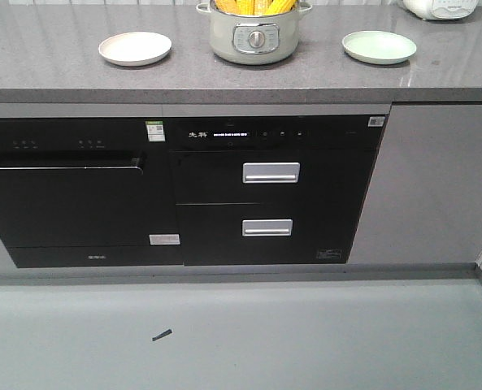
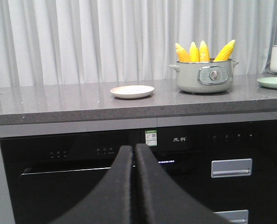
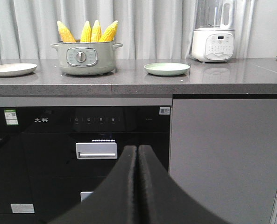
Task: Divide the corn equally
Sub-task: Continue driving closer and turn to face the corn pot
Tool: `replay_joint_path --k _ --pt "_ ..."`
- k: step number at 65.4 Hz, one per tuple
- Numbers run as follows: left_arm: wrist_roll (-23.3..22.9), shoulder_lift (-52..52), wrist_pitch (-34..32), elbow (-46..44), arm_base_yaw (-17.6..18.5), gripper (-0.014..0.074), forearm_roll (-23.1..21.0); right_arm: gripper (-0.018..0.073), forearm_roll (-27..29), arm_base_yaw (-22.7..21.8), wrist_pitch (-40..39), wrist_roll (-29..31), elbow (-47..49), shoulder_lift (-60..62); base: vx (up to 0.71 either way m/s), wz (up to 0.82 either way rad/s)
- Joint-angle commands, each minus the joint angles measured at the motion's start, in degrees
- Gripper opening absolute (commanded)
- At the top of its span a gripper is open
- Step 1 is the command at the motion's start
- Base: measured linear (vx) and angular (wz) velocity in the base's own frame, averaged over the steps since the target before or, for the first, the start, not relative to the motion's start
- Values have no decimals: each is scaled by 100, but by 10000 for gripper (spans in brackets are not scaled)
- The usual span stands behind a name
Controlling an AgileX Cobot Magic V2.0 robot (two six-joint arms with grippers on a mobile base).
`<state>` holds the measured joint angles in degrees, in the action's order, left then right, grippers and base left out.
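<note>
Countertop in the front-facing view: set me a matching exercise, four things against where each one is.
Things:
1. four yellow corn cobs
2. round cream plate
3. round pale green plate
4. sage-green cooking pot with a dial

Places:
A. on the grey counter, between the two plates
B. left of the pot
C. standing on end inside the pot
D. right of the pot

Pairs: 1-C, 2-B, 3-D, 4-A.
</note>
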<state>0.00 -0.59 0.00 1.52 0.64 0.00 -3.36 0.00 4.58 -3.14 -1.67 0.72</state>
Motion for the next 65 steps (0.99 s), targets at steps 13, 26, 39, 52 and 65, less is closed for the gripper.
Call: replay_joint_path --k 13,26,39,52,65 --pt "0 -100 -374 84 -3 -6 -31 -10 -57 -31 -458 -4 -40 2 14 -6" --pt "0 -100 -374 84 -3 -6 -31 -10 -57 -31 -458 -4 -40 2 13 -7" --pt "0 -100 -374 84 -3 -6 -31 -10 -57 -31 -458 -4 -40 2 12 -9" --pt "0 -100 -374 84 -3 -6 -31 -10 -57 -31 -458 -4 -40 2 11 -9" --pt "0 -100 -374 84 -3 -6 -31 -10 -57 -31 -458 -4 -40 2 10 -10"
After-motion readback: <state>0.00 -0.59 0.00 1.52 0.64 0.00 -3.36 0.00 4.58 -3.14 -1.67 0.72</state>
